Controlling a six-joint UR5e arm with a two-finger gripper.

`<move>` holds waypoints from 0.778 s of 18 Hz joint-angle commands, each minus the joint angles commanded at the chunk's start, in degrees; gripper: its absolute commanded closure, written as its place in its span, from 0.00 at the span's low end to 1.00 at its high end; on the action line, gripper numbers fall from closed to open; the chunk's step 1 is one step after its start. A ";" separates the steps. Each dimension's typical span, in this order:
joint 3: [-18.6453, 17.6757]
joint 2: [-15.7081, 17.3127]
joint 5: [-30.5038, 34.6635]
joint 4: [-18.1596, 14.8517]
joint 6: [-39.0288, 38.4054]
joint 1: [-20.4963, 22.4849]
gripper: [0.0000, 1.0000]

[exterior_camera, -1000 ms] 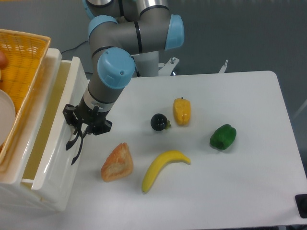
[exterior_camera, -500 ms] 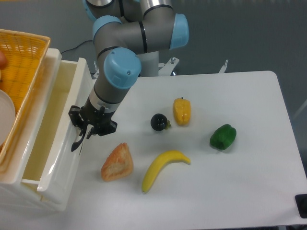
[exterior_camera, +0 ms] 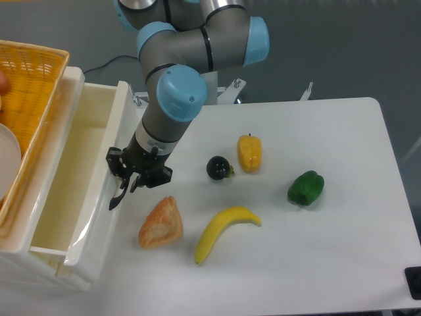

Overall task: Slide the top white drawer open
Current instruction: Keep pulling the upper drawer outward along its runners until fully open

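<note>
We are viewing the table point(exterior_camera: 342, 197) from above, with the top drawer point(exterior_camera: 79, 191) as our landmark at the left edge of the scene. The drawer is standing pulled out from its cabinet, and we are looking down into its pale, bare interior; its glossy white front panel is facing the table. The gripper point(exterior_camera: 129, 185) is pressing in against the upper part of that front panel, where the curved black tip of a finger is showing. The fingers are lying close together at the panel, but we cannot tell whether they are closed on a handle or merely hooked beside it, since the wrist is hiding the contact. The arm point(exterior_camera: 172, 99) is reaching down to the drawer front from the rear of the table. Above and behind the drawer, at the far left, a yellow basket point(exterior_camera: 29, 99) is sitting on the cabinet top, with part of a white plate point(exterior_camera: 8, 161) showing inside it. Just to the right of the drawer front, a piece of bread point(exterior_camera: 161, 222) is lying on the table; beyond it, a banana point(exterior_camera: 223, 230) is lying farther right. A dark round fruit point(exterior_camera: 217, 168) and a yellow pepper point(exterior_camera: 249, 153) are sitting side by side farther from the drawer, and a green pepper point(exterior_camera: 305, 187) is lying farthest right.
</note>
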 joint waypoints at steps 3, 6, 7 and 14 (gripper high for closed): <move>0.00 -0.09 0.09 0.00 0.26 0.44 0.73; 0.00 -0.09 0.09 0.00 0.70 0.88 0.73; 0.00 -0.09 0.09 0.00 0.70 1.05 0.73; 0.26 -0.09 0.09 0.00 0.79 1.84 0.74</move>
